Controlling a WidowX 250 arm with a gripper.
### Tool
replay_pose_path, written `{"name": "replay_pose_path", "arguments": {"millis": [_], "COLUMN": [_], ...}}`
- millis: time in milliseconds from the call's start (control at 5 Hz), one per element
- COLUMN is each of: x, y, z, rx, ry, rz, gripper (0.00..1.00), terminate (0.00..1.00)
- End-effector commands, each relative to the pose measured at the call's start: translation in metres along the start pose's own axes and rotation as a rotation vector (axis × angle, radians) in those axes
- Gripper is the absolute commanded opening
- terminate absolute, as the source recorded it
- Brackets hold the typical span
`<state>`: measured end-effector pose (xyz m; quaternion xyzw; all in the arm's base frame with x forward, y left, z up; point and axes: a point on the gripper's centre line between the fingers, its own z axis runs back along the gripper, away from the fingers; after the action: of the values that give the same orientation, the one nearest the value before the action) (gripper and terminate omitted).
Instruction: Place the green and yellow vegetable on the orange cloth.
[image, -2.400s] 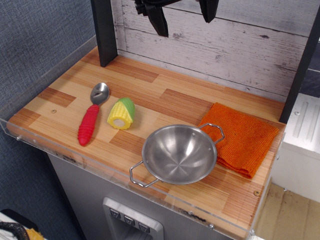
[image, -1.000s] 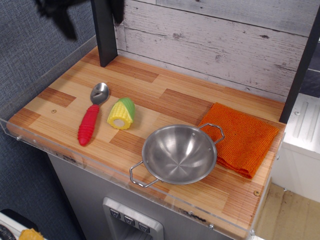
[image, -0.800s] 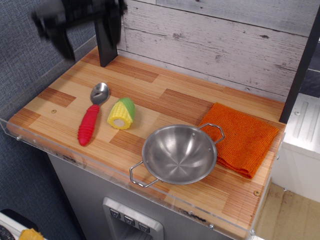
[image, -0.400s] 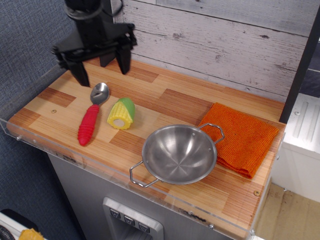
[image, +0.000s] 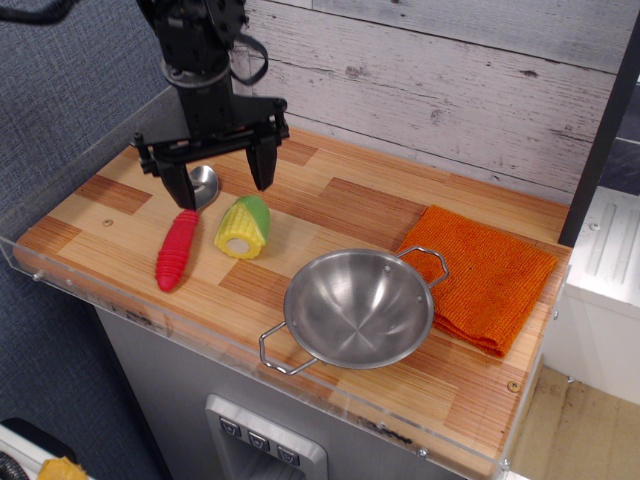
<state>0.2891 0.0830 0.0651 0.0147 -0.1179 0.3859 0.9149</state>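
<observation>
The green and yellow vegetable (image: 243, 227), a toy corn cob stub with its pale cut end facing the front, lies on the wooden counter left of centre. The orange cloth (image: 482, 273) lies at the right, partly under the steel bowl's handle. My black gripper (image: 222, 180) hangs open just above and behind the corn, one finger (image: 182, 186) over the spoon's bowl, the other (image: 263, 164) behind the corn. It holds nothing.
A red-handled spoon (image: 178, 247) lies just left of the corn. A steel bowl (image: 359, 307) with wire handles stands between the corn and the cloth. A black post (image: 207, 62) stands at the back left. A clear acrylic lip (image: 150, 313) edges the counter front.
The gripper has come down from the upper middle and moved left, to just above the corn. Nothing on the counter has moved.
</observation>
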Motion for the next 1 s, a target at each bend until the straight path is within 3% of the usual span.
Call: {"name": "replay_pose_path", "arguments": {"millis": [0,200,600,800], "x": [-0.005,-0.011,-0.016,-0.018], "y": [-0.002,-0.006,-0.011,-0.012], "z": [-0.013,-0.024,-0.026,-0.025], "rx": [0.041,0.063,0.077,0.082], "ry": [0.004,0.034,0.026,0.014], "rz": [-0.021,-0.032,-0.036,-0.048], "gripper": [1.00,1.00,1.00,0.00], "terminate": [0.00,0.00,0.00,0.00]}}
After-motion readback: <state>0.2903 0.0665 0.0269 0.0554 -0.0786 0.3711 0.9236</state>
